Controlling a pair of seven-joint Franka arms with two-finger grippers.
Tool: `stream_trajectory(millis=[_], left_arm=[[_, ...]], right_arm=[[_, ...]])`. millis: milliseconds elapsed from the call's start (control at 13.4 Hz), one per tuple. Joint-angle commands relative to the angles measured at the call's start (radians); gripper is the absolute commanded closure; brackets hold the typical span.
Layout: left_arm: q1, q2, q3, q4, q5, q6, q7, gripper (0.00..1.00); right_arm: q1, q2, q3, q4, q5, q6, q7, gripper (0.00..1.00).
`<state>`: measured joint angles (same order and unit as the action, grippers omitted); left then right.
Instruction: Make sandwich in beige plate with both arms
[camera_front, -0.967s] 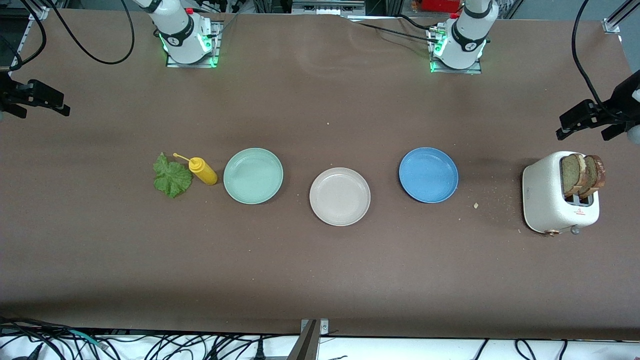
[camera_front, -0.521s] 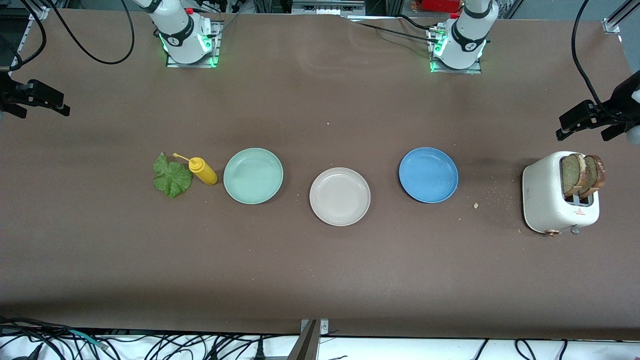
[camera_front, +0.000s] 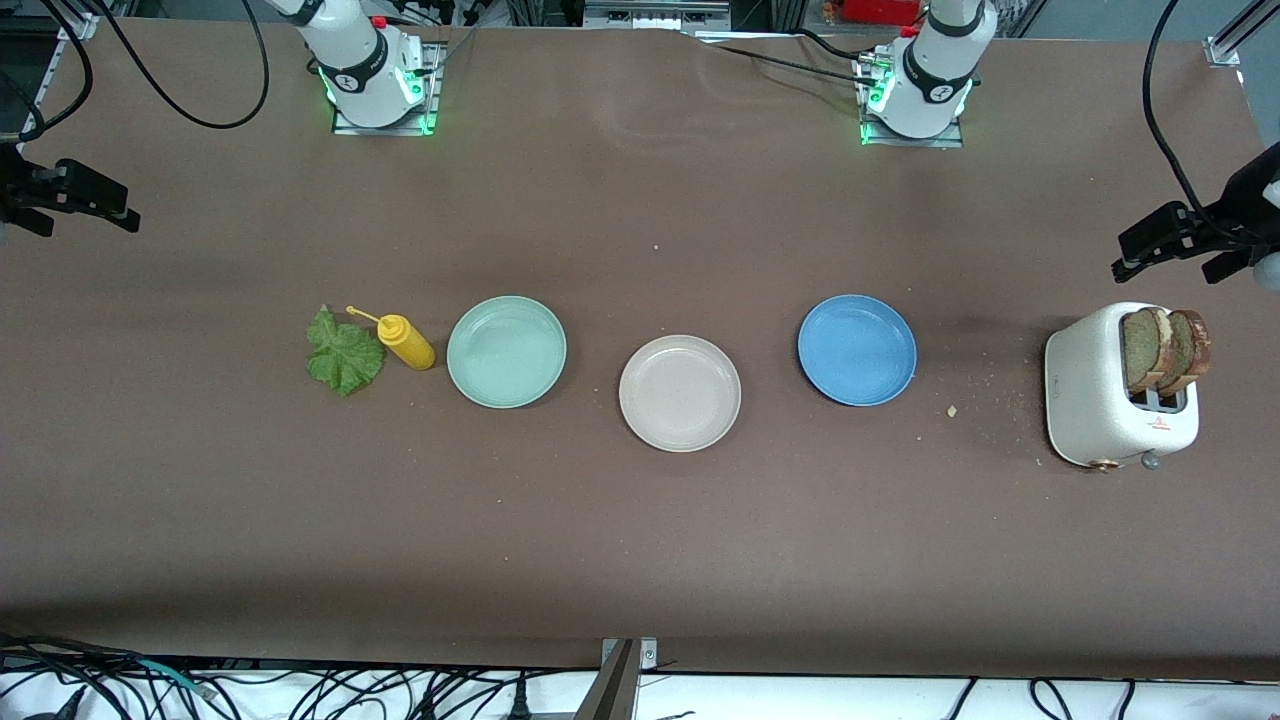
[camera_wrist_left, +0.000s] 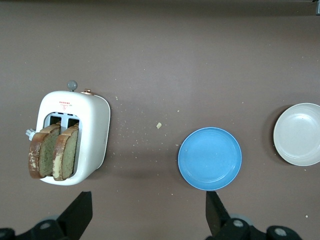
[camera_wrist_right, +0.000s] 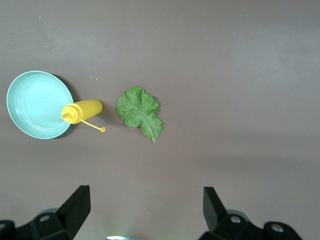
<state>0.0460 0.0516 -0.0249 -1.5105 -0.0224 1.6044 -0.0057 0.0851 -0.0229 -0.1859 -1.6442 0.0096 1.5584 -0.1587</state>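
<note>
The beige plate (camera_front: 680, 393) sits bare on the brown table (camera_front: 640, 560), taken here as the reference point for all other items. Toward the left arm's end of the table from it, and slightly farther from the front camera, lies the blue plate (camera_front: 857, 350), with nothing on it. Further toward that same end stands a white toaster (camera_front: 1100, 400), upright, with two bread slices (camera_front: 1165, 350) standing in its slots, side by side and projecting above the top; scattered crumbs (camera_front: 952, 410) lie between the toaster and the blue plate. Toward the right arm's end from the beige plate, again slightly farther from the camera, rests the mint-green plate (camera_front: 506, 352), also bare. Just beside that plate a yellow squeeze bottle (camera_front: 405, 342) lies on its side, and the lettuce leaf (camera_front: 343, 352) lies flat on the table against the bottle's nozzle end. No sandwich is assembled; bread and lettuce are well apart from the beige plate. The left gripper (camera_wrist_left: 149, 212) is raised above the table over the area beside the toaster and blue plate, fingers spread wide, holding nothing. The right gripper (camera_wrist_right: 145, 207) is raised over bare table near the lettuce leaf, fingers likewise spread wide and empty
</note>
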Motion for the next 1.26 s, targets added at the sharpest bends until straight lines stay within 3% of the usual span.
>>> stream_trajectory(millis=[0,1190], left_arm=[[0.002,0.008,-0.004,0.012,0.029,0.005,0.021,0.00],[0.005,0.010,-0.004,0.010,0.027,0.023,0.023,0.00]], right_arm=[[0.005,0.012,-0.003,0.032,-0.016,-0.026,0.007,0.00],[0.005,0.012,-0.003,0.032,-0.014,-0.026,0.005,0.00]])
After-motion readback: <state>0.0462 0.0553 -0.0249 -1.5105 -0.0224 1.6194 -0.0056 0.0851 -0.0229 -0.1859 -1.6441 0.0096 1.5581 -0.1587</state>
